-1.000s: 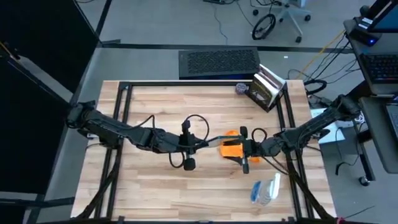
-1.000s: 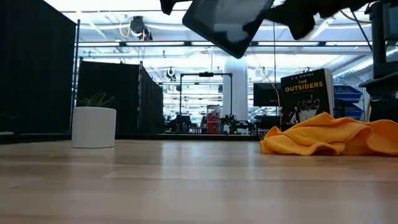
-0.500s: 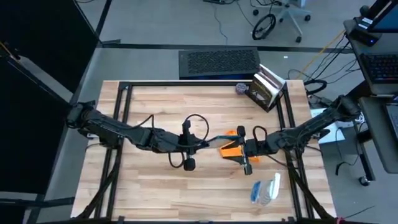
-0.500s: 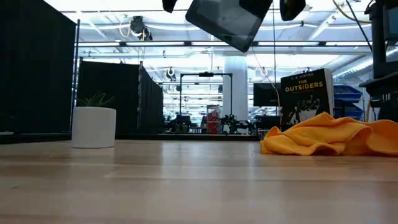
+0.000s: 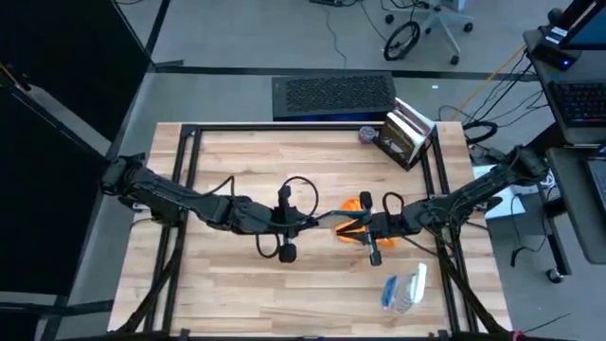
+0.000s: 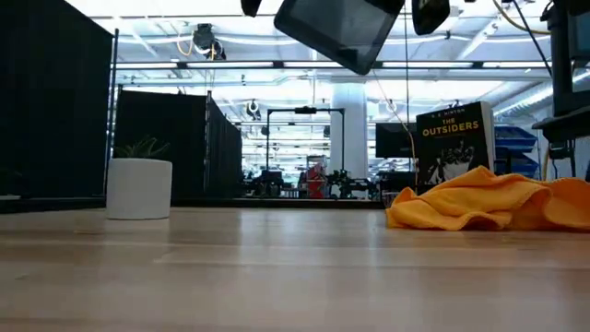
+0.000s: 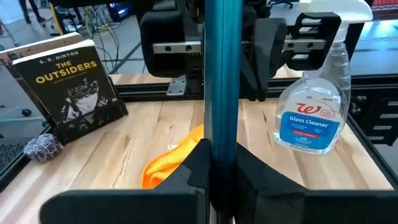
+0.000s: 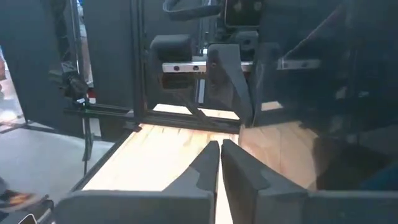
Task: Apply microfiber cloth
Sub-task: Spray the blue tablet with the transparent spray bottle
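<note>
High view: cloth (image 5: 352,205) lies on the table under my shut, empty right gripper (image 5: 363,228); my left gripper (image 5: 317,224) clamps the tablet (image 6: 339,32) edge-on.

Right gripper (image 5: 358,227) stayed over microfiber cloth (image 5: 354,205).

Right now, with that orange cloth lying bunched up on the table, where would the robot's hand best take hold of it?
Probably the raised ridge on top of the bright orange microfiber cloth, coming straight down from above. Its edges lie flat on the wooden table, leaving little to get under, while the hump stands up for pinching. The shut right hand must open first.
</note>
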Controlling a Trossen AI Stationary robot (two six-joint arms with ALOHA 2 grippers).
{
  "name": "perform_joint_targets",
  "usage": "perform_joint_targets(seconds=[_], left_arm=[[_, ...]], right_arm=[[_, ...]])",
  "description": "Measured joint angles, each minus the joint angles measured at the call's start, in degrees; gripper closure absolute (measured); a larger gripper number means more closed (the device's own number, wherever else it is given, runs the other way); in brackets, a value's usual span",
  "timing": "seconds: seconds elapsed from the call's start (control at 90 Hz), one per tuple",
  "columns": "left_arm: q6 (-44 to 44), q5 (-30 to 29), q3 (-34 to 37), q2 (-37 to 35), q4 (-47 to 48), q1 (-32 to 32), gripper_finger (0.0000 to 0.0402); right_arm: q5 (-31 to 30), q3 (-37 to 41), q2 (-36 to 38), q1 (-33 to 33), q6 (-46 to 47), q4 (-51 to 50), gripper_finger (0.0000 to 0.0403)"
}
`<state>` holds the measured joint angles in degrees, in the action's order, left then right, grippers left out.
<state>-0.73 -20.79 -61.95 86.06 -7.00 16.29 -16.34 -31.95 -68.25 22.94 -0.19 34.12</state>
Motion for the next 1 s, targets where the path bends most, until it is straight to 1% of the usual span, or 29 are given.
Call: perform_joint_targets(seconds=[0.056,0.1,0.189,0.344,0.4,0.456,0.533,0.622,0.7,0.778,0.822,0.911,1.0], left_arm=[[0.00,-0.22,0.00,0.02,0.04,-0.02,0.0396],[0.00,-0.27,0.02,0.04,0.06,-0.02,0.0396],[0.02,-0.31,0.02,0.07,0.43,-0.02,0.0396],[0.07,-0.32,0.04,-0.41,0.76,-0.02,0.0396],[0.08,-0.34,0.04,-0.78,0.52,0.00,0.0396],[0.11,-0.37,0.04,-1.27,0.54,0.29,0.0396],[0.25,-0.57,0.04,-1.78,0.46,0.74,0.0396],[0.28,-0.59,0.04,-1.83,0.43,1.18,0.0396],[0.22,-0.55,0.07,-2.00,0.84,1.53,0.0396],[0.17,-0.55,0.07,-2.17,0.71,1.52,0.0396],[0.06,-0.58,0.07,-2.19,0.90,1.48,0.0396],[0.03,-0.53,0.09,-2.19,1.49,1.46,0.0396],[0.02,-0.47,0.09,-2.24,1.40,1.49,0.0396]], right_arm=[[0.84,-0.01,0.01,0.09,2.23,-1.46,0.0395],[2.69,-0.01,0.13,0.11,3.81,-3.48,0.0392],[4.84,-0.03,0.30,0.12,8.13,-10.05,0.0375],[4.16,-0.03,0.50,-0.03,14.48,-25.80,0.0305],[2.01,-0.03,0.50,-0.40,15.09,-30.09,0.0276],[-0.86,-0.03,0.50,-0.92,15.16,-31.62,0.0249],[-3.25,-0.03,0.50,-1.87,12.70,-28.11,0.0216],[-3.02,-0.03,0.52,-2.78,6.74,-19.49,0.0189],[-2.89,-0.03,0.55,-2.99,1.45,-12.00,0.0175],[-2.62,-0.03,0.56,-2.99,-2.76,-6.16,0.0169],[-0.68,-0.03,0.66,-2.99,-4.36,-3.69,0.0168],[3.85,-0.03,0.68,-3.02,-5.11,0.58,0.0169],[4.37,-0.03,0.68,-2.99,-6.41,3.43,0.0180]])
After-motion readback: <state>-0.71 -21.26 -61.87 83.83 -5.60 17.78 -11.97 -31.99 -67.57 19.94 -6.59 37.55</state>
